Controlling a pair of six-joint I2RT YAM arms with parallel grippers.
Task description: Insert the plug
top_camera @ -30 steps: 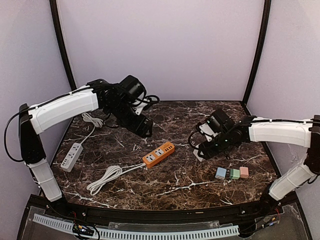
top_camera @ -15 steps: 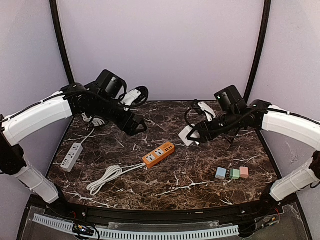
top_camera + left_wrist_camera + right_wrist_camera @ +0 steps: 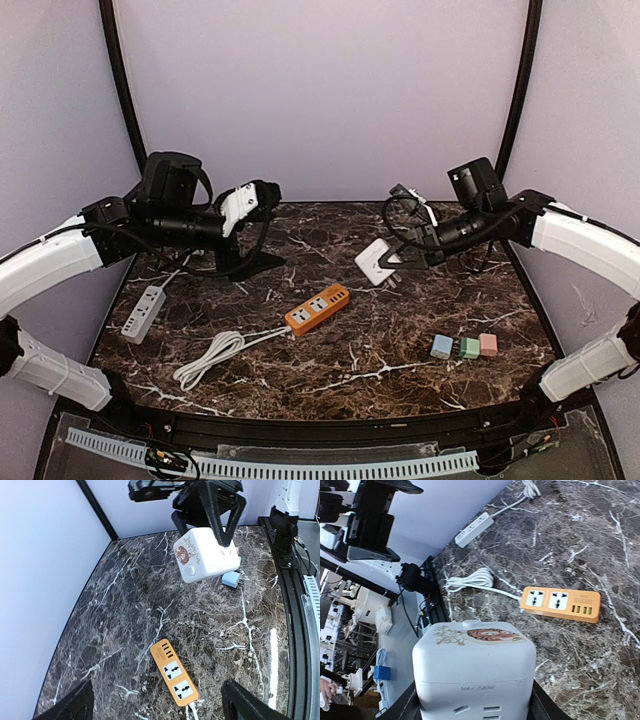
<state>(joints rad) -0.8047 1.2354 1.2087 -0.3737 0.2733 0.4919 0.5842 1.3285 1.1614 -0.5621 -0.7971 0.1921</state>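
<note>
Above table (image 3: 400, 365), right end effector (image 3: 203, 534) gripping white plug (image 3: 206, 556), left end effector (image 3: 159, 706) wide

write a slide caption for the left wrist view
The right hand holds the white cube plug above the marble table, the orange power strip lying free below it.

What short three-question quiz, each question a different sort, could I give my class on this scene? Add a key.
1. True or false: the white cube adapter is plugged into the orange power strip.
2. Which holds the adapter? A) left gripper B) right gripper C) nothing
3. Fill in: ___ small coloured blocks sit side by side.
Key: 1 false; 2 B; 3 three.
</note>
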